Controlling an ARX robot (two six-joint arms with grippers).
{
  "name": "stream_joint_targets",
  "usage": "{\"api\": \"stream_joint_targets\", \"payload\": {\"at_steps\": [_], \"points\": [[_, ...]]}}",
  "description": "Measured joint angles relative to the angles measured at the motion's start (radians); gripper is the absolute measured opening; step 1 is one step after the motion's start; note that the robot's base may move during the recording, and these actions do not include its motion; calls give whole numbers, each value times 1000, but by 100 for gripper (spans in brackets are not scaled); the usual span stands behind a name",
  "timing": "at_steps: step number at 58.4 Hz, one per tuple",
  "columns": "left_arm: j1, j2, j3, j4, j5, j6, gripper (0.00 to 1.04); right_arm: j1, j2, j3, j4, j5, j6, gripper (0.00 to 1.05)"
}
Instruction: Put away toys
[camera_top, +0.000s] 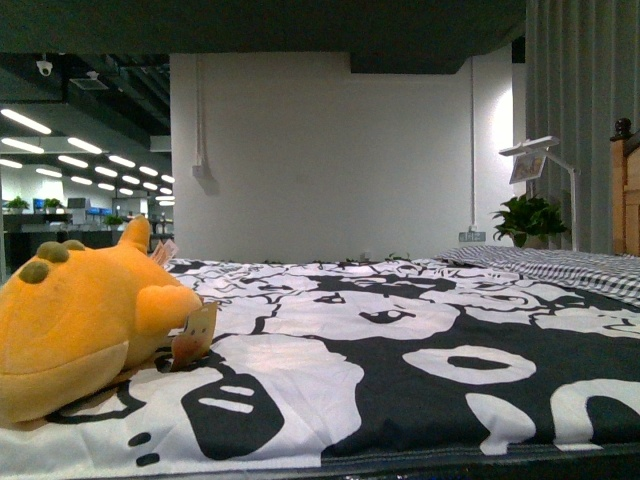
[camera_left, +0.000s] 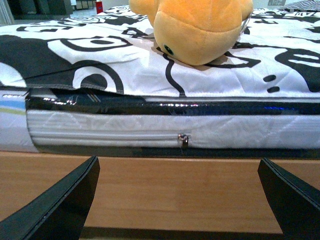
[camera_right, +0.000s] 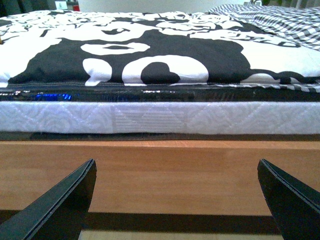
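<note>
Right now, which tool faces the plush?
The left tool: the plush sits on the bed straight ahead of it. The right tool faces only bedspread.

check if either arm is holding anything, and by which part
Nothing is held. The left gripper and right gripper have jaws open and empty; the plush toy lies free on the bed.

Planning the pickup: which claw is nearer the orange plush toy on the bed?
Left. The left claw, open, is low before the mattress with the plush toy on top straight ahead; the right claw, open, faces bedspread without the toy.
</note>
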Motion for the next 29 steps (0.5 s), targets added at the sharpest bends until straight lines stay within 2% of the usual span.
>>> {"api": "stream_joint_targets", "payload": {"at_steps": [29], "points": [[0, 0, 0, 0, 0, 0, 99, 0, 1, 0, 0, 0, 0, 98]]}}
